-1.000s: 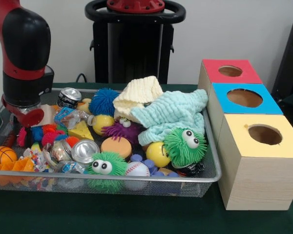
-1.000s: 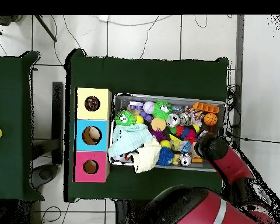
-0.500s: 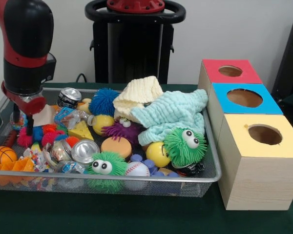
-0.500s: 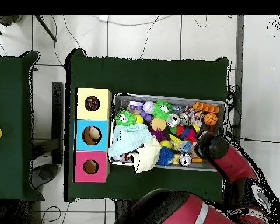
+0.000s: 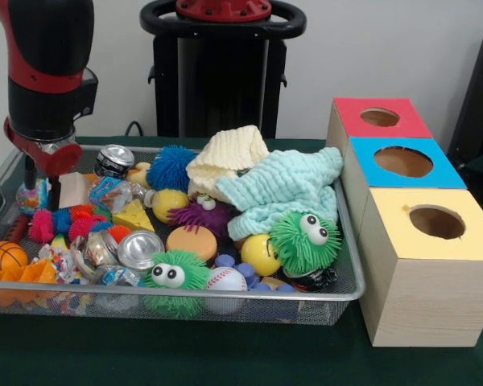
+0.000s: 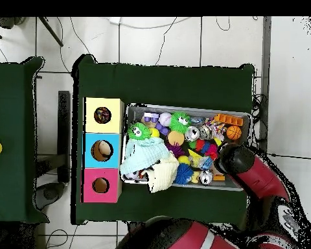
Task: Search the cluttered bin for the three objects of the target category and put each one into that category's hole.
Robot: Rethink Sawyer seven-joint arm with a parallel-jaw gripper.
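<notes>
A wire mesh bin (image 5: 249, 295) holds a jumble of toys. Among them are crushed silver cans (image 5: 140, 248), green fuzzy balls with eyes (image 5: 306, 240), a blue fuzzy ball (image 5: 170, 167), a cheese wedge (image 5: 134, 216), a small basketball (image 5: 3, 257) and a baseball (image 5: 225, 279). My gripper (image 5: 39, 189) hangs over the bin's left end with its two fingers (image 5: 53, 193) spread, open and holding nothing. A small colourful crumpled piece (image 5: 32, 196) lies in the bin between and behind them. In the overhead view the arm covers the gripper (image 6: 228, 159) at the bin's right end.
Cream (image 5: 228, 157) and pale green cloths (image 5: 283, 186) are heaped in the bin's right back part. To the right stand three wooden boxes with round holes: red (image 5: 354, 112), blue (image 5: 369, 149) and yellow (image 5: 394, 211). The holes in the overhead view show things inside (image 6: 102, 116).
My gripper has risen out of the toys at the bin's left end, and its fingers now show apart above the clutter. Nothing came up with it.
</notes>
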